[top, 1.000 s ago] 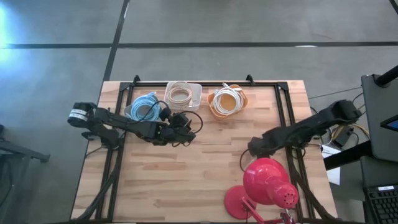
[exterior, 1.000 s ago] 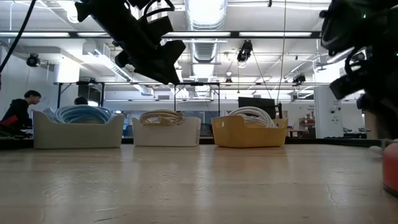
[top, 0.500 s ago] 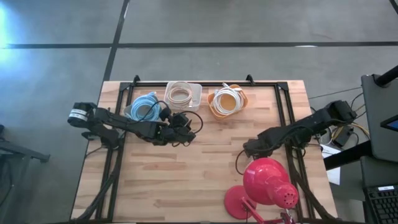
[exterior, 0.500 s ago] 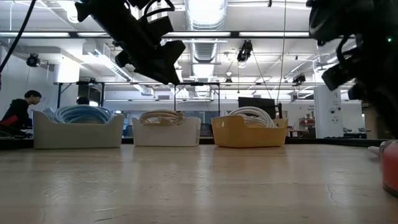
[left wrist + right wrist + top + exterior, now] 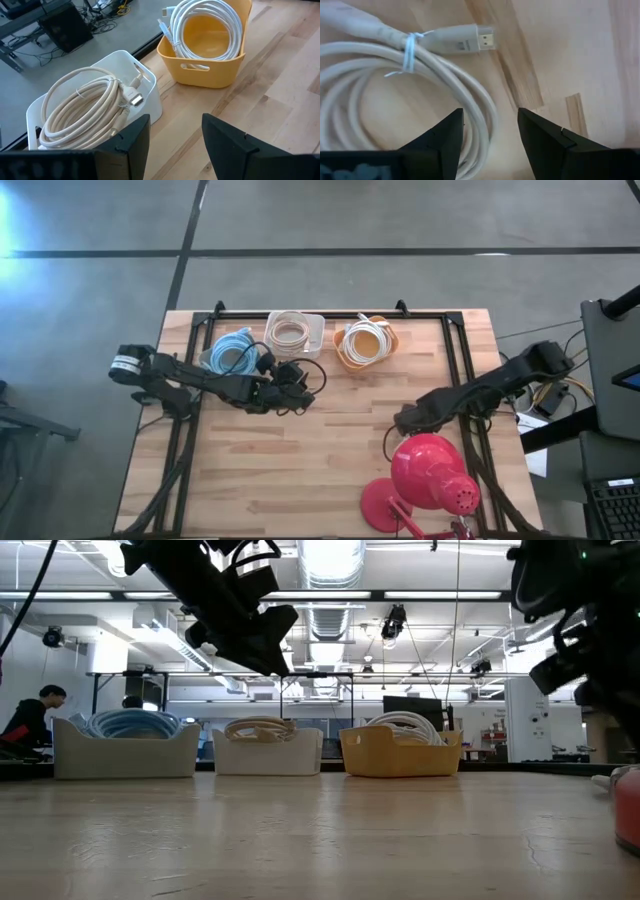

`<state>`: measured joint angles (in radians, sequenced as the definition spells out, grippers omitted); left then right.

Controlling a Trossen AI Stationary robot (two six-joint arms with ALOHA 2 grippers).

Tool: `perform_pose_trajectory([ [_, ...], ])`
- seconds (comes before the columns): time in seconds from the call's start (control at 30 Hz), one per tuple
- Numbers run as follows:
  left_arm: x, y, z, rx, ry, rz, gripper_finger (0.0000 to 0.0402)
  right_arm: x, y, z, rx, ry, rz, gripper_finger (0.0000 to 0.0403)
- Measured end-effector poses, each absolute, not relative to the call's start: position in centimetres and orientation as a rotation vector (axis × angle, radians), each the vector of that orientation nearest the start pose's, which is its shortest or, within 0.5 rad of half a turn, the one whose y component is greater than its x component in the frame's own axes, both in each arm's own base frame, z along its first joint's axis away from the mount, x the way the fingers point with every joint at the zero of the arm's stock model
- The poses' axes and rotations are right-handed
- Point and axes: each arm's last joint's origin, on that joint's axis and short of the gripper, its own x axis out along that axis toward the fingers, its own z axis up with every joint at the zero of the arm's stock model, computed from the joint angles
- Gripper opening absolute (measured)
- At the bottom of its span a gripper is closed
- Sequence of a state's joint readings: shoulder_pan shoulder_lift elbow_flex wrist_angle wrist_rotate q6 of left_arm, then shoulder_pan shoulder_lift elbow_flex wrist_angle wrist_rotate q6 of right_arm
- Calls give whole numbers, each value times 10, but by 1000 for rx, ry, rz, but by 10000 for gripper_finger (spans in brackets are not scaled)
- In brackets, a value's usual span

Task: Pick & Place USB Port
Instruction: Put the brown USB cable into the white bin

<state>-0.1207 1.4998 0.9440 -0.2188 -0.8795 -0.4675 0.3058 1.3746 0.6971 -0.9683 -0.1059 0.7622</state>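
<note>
A coiled white cable (image 5: 395, 95), tied with a thin wire tie, lies flat on the wooden table; its grey plug with a metal tip (image 5: 465, 40) points away from the coil. My right gripper (image 5: 490, 145) points down over it, open, and the coil's outer loops run between the two fingers. In the high view the right gripper (image 5: 403, 420) hides the cable. My left gripper (image 5: 295, 385) hangs open in the air above the table, near the white bin (image 5: 145, 95), with nothing between its fingers (image 5: 175, 145).
Three bins stand in a row at the table's far edge: one with a blue cable (image 5: 230, 352), the white one with a beige cable (image 5: 293, 333), a yellow one with a white cable (image 5: 365, 343). A red desk lamp (image 5: 430, 475) stands close to my right gripper, on its near side.
</note>
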Motion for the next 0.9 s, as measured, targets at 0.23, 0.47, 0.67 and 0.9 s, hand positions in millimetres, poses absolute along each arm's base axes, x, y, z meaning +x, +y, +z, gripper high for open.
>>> perform_pose_trajectory([
  [0.23, 303, -14, 228, -48, 507, 856, 184, 184, 62, 136, 434, 1624, -286, 187],
  [0.47, 303, -14, 228, -48, 507, 855, 184, 186, 63, 134, 430, 1607, -277, 180],
  [0.67, 303, -14, 228, -50, 506, 856, 184, 189, 62, 134, 399, 1563, -295, 120],
  [0.9, 303, -14, 228, -49, 506, 856, 184, 199, 64, 142, 393, 1491, -291, 24],
])
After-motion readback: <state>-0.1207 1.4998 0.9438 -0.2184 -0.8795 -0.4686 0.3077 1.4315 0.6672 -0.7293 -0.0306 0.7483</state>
